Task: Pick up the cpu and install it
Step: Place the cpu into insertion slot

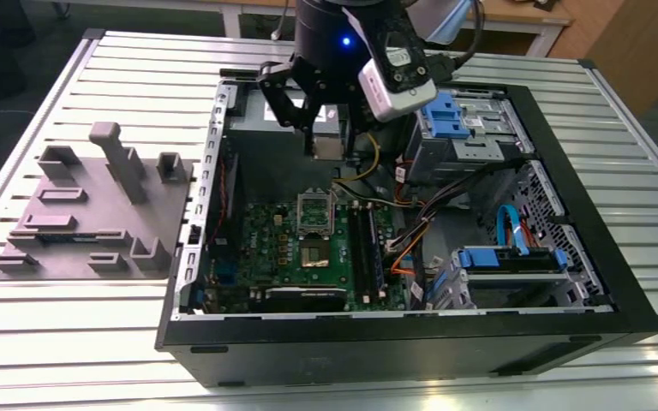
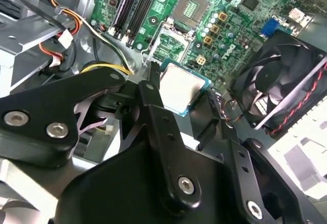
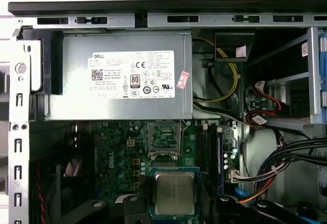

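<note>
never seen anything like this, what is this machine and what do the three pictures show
This is one robot arm reaching over an open computer case that lies on a slatted metal table. The exterior view comes from a camera off the arm and takes in the whole scene. Both wrist views come from cameras riding on the arm, looking into the case. Its black fingers are closed on a small square silver chip, held above the green circuit board, whose socket looks empty. On the exterior view's left, beside the case, a grey moulded plate with upright blocks sits on the table.
</note>
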Controlling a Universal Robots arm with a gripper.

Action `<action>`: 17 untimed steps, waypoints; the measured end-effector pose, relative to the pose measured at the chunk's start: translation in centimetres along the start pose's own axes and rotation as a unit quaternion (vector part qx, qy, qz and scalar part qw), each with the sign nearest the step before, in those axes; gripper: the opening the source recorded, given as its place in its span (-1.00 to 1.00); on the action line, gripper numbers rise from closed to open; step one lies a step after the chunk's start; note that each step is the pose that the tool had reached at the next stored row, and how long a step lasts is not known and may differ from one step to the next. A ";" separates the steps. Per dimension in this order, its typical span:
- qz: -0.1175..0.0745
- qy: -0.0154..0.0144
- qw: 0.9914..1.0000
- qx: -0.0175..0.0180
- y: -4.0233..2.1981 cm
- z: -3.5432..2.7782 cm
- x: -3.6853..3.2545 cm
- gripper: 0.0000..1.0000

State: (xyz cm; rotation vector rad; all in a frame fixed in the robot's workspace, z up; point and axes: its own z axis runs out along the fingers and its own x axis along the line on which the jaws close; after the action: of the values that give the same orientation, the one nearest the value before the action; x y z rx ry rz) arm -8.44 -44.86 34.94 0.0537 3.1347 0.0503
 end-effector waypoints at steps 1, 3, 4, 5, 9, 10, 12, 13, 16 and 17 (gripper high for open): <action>0.000 0.000 1.000 0.000 -0.02 0.13 0.00 -0.06; 0.000 0.000 1.000 0.000 -0.16 0.43 -0.01 -0.06; 0.000 0.000 1.000 0.000 -0.27 0.55 -0.01 -0.06; 0.000 0.000 1.000 0.000 -0.34 0.66 -0.01 -0.06; 0.001 0.000 1.000 0.000 -0.37 1.04 -0.08 -0.06; 0.001 0.000 1.000 0.000 -0.37 1.13 -0.09 -0.06; 0.001 0.000 1.000 0.000 -0.37 1.23 -0.10 -0.06; 0.001 0.000 1.000 0.000 -0.38 1.23 -0.10 -0.06; 0.001 0.000 1.000 0.000 -0.38 1.26 -0.10 -0.06; 0.001 0.000 1.000 0.000 -0.38 1.26 -0.10 -0.06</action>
State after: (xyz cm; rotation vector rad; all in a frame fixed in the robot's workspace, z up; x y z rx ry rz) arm -8.34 -45.20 33.67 0.0570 3.1346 0.0501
